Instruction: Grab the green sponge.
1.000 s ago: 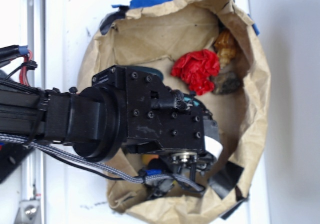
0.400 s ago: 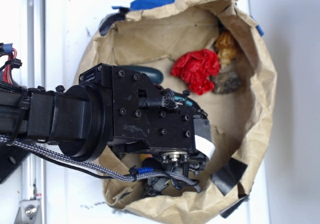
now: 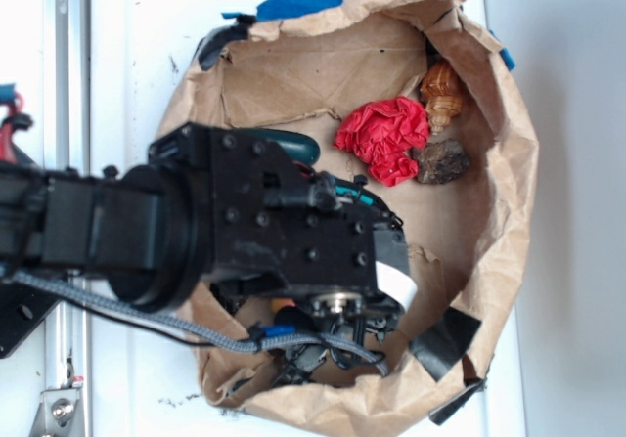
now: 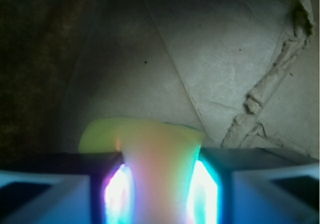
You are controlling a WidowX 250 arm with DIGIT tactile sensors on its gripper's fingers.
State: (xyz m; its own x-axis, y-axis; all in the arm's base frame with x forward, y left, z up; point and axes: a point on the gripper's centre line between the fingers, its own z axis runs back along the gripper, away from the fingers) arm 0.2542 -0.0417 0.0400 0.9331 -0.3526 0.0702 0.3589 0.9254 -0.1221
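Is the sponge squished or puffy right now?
Squished. In the wrist view the sponge narrows between the gripper fingers and bulges out wider beyond them.

The exterior view looks straight down from well above, taking in the whole brown paper bag on the white bench, with the arm entering from 9 o'clock. The wrist view sits just behind the fingers, very near, facing the bag's creased paper floor. Both views share that floor, though the arm hides most of that patch from above.
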